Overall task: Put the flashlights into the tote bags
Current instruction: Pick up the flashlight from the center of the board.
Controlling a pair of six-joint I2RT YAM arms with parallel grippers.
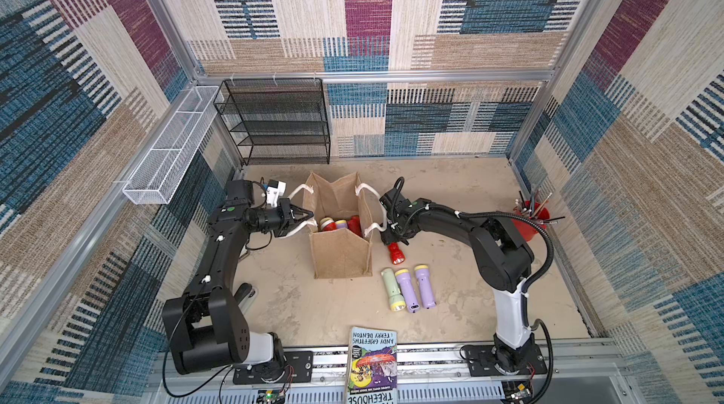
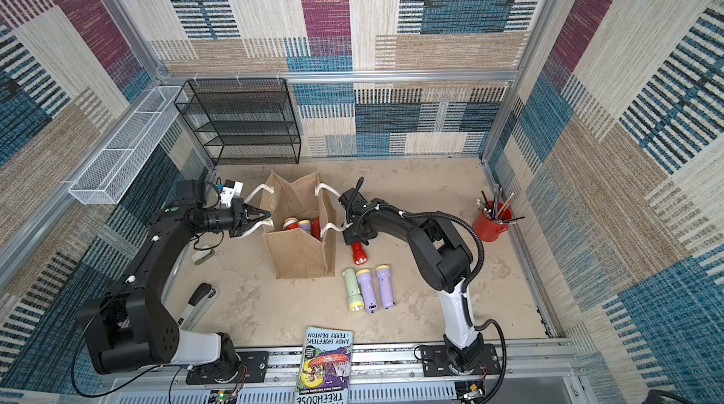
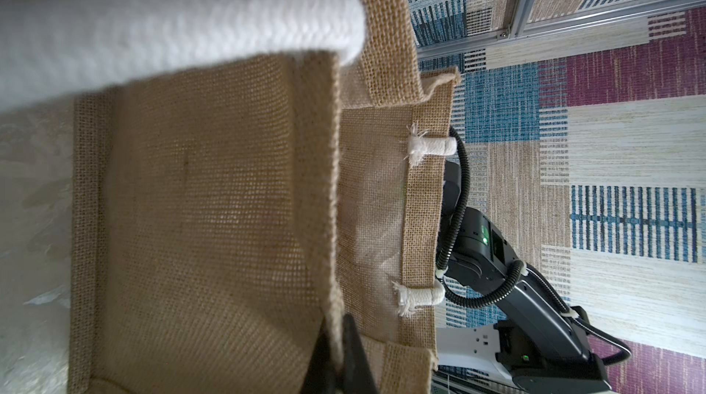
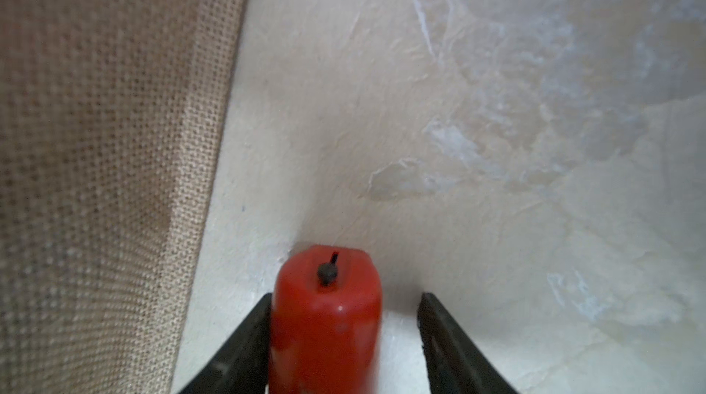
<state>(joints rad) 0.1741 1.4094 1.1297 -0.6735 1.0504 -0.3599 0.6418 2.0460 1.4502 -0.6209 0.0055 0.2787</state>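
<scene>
Tan burlap tote bag [image 1: 341, 261] stands open mid-table in both top views, with several flashlights [image 1: 337, 223] inside. A red flashlight [image 1: 395, 255] lies just beside its right wall, and three more lie on the table [image 1: 470, 194] nearby.

Left wrist view: the left gripper [image 3: 338, 350] is pinched together on the bag's rim.

Right wrist view: the right gripper [image 4: 345, 296] straddles the red flashlight's [image 4: 324, 331] tail, jaws apart, one finger touching, the other clear.
</scene>
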